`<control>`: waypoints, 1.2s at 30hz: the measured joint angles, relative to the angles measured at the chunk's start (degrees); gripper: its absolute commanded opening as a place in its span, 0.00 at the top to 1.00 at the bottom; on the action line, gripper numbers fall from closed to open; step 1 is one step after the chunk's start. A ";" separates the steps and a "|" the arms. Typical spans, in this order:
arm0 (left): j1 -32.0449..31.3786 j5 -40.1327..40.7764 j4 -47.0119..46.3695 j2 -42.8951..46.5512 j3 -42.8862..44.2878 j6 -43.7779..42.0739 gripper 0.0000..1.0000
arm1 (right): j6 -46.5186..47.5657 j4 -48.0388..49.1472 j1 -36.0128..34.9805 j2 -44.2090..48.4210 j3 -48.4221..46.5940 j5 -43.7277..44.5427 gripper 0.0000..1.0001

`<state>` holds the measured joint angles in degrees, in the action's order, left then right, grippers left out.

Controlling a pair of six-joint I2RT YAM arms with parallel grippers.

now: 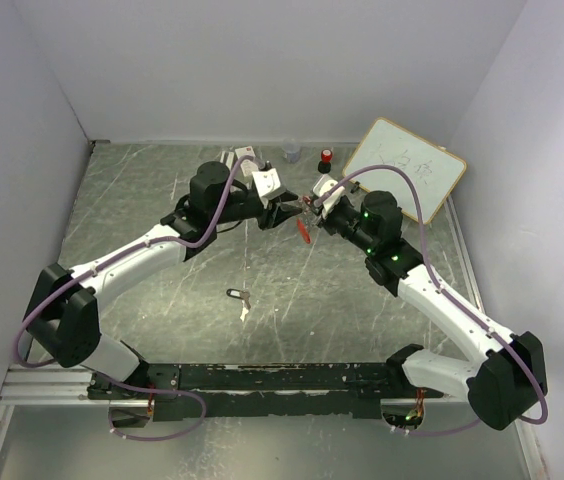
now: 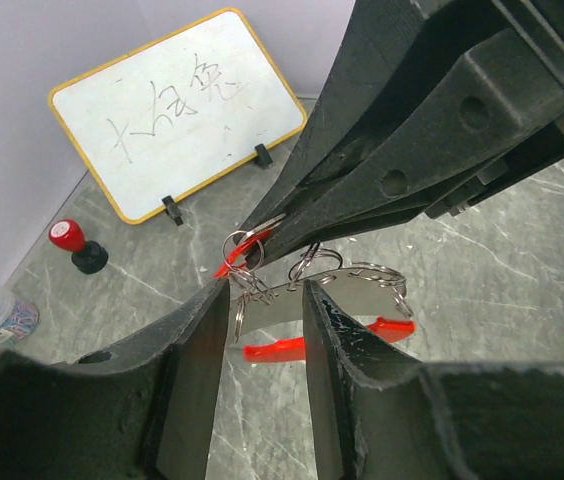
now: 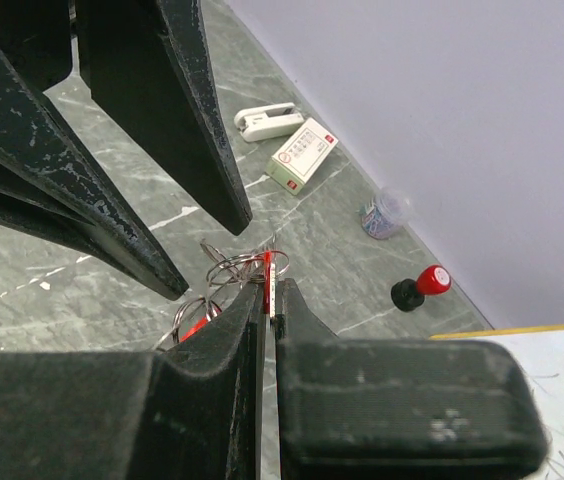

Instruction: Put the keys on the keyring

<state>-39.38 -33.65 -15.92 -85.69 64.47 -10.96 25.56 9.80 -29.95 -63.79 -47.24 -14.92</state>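
Your right gripper (image 3: 271, 292) is pinched fully closed on the keyring (image 2: 262, 350). A thin sliver of red and silver stands edge-on between its pads, and you cannot tell whether that sliver is a key or part of the keyring itself. The keyring is held up off the table (image 1: 152, 200) near the far middle, between the two wrists. Its wire loops (image 2: 374, 275) are bunched just under the right fingertips, and its curved red plastic piece hangs below them. Your left gripper (image 2: 265, 292) faces the right one nose to nose with its jaws at a middling gap. Its two fingertips stop just short of a flat silver part of the bunch. From the left wrist view that silver part shows beyond the fingers, with nothing between the pads. The black-headed key (image 1: 234, 293) lies flat on the table, well apart from both grippers, nearer the arm bases and a little left of centre, with its short blade pointing toward the near edge. Along the back wall are a whiteboard (image 1: 405, 168) propped at the right, a red-topped stamp (image 1: 325, 157) just left of it, then a small clear pot (image 1: 291, 152) and a white box (image 3: 302, 155) beside a white stapler (image 3: 266, 122).
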 measured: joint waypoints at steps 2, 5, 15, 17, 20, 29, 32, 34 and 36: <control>-0.07 0.24 0.00 0.00 0.00 -0.09 0.54 | 0.00 0.04 0.00 0.00 -0.07 -0.13 1.00; -0.15 0.48 0.00 -0.07 0.00 -0.13 0.55 | -0.02 0.04 0.00 0.00 -0.11 -0.35 1.00; -0.17 2.08 0.00 -1.46 0.63 0.09 0.57 | -0.04 0.13 0.00 0.00 -0.11 -1.60 1.00; -0.17 2.40 -0.09 -1.66 0.76 0.31 0.57 | -0.04 0.13 0.00 0.00 -0.11 -1.86 1.00; -0.20 2.60 -0.13 -1.81 0.76 0.72 0.59 | -0.04 0.15 0.00 0.00 -0.11 -2.23 1.00; -0.31 2.99 0.02 -2.62 1.44 1.40 0.70 | -0.04 0.22 0.00 0.00 -0.09 -2.19 1.00; -0.35 3.19 1.01 -2.80 1.99 1.38 0.76 | -0.04 0.24 0.00 0.02 -0.09 -1.77 1.00; -0.46 3.91 1.60 -2.99 2.49 1.33 0.81 | -0.09 0.22 0.00 0.04 -0.09 -1.81 1.00; -0.48 4.59 1.95 -3.08 2.60 1.31 0.86 | -0.09 0.22 -0.07 0.13 -0.09 -1.92 1.00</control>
<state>-39.86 -29.06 -13.98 -88.77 67.07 -9.65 25.47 10.02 -30.02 -63.66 -47.33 -16.84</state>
